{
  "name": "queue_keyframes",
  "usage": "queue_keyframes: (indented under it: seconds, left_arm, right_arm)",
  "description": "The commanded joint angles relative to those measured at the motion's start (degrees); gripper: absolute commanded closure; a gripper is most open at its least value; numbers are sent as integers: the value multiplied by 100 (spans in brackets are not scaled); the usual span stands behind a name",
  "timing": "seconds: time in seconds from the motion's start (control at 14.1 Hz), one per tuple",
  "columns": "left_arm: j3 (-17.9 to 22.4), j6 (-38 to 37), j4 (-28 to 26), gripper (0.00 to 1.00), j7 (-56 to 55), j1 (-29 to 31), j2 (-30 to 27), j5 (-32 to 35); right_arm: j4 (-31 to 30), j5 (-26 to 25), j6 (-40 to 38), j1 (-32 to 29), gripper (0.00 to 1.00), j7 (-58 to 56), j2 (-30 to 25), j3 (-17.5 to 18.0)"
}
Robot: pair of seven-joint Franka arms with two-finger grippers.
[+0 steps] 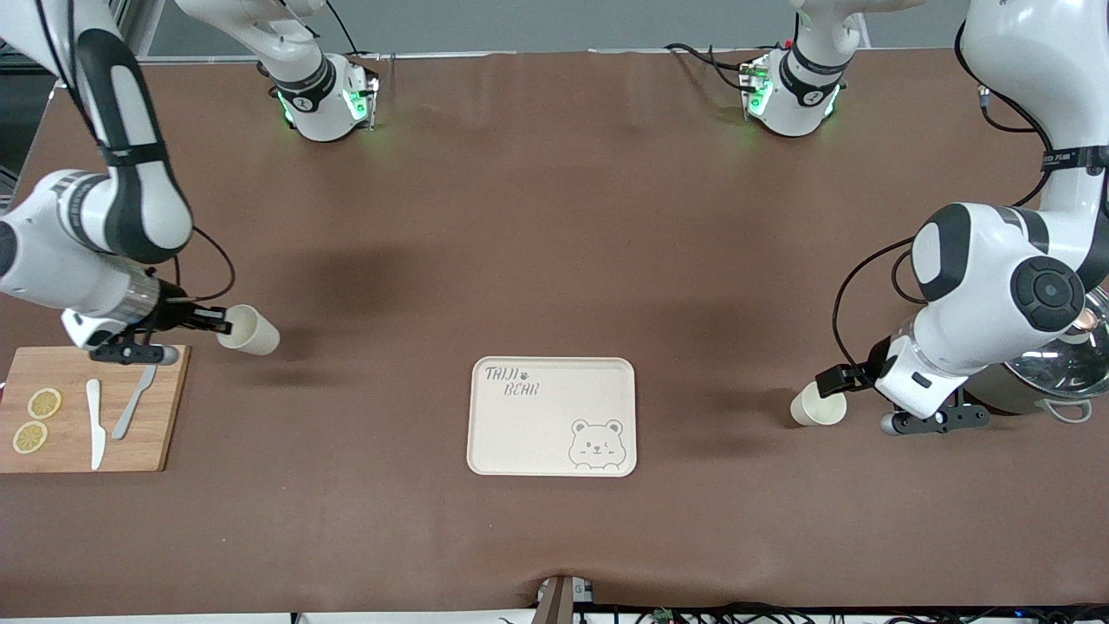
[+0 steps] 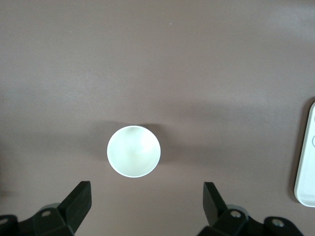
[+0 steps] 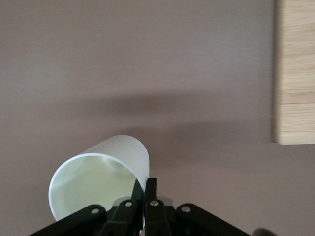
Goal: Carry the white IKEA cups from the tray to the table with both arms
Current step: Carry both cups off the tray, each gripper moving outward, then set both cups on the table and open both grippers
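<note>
One white cup (image 1: 248,329) hangs tilted in my right gripper (image 1: 223,322), well above the table beside the cutting board. In the right wrist view the fingers (image 3: 149,184) pinch the rim wall of this cup (image 3: 101,177), one finger inside and one outside. The second white cup (image 1: 817,405) stands upright on the table toward the left arm's end. My left gripper (image 1: 836,379) hovers over it. In the left wrist view the fingers (image 2: 146,196) are wide open, and the cup (image 2: 133,151) lies just past the tips, untouched. The cream bear tray (image 1: 537,433) lies mid-table, empty.
A wooden cutting board (image 1: 156,433) with two lemon slices, a white knife and a grey knife lies at the right arm's end; its edge shows in the right wrist view (image 3: 295,73). A metal pot (image 1: 1061,364) stands at the left arm's end. The tray's edge shows in the left wrist view (image 2: 306,162).
</note>
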Motion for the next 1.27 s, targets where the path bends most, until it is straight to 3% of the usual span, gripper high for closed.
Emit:
queue_keyframes:
  seconds: [0.0, 0.35, 0.78, 0.85, 0.92, 1.06, 1.2]
  left_arm:
    - [-26, -107, 34, 0, -31, 24, -164, -7]
    - [-17, -414, 104, 0, 40, 50, -585, 2]
    - [-8, -985, 649, 0, 22, 50, -700, 55]
    - [0, -1081, 667, 0, 22, 59, -787, 55]
    - [18, -1161, 658, 0, 22, 59, -927, 55]
    - [62, -1362, 667, 0, 22, 77, -1165, 73]
    - [45, -1626, 667, 0, 31, 330, -1402, 81]
  right_arm:
    - [-137, -144, 207, -255, 100, -148, 42, 126]
    - [-540, -153, 1138, -299, 100, -157, 439, 134]
    - [-621, -144, 1122, -317, 100, -148, 535, 143]
    - [-621, -153, 1122, -317, 49, -148, 553, 143]
    - [-612, -144, 1105, -317, 23, -148, 544, 143]
    - [-481, -144, 904, -325, 0, -139, 535, 143]
    - [-139, -144, 448, -421, 0, -148, 544, 143]
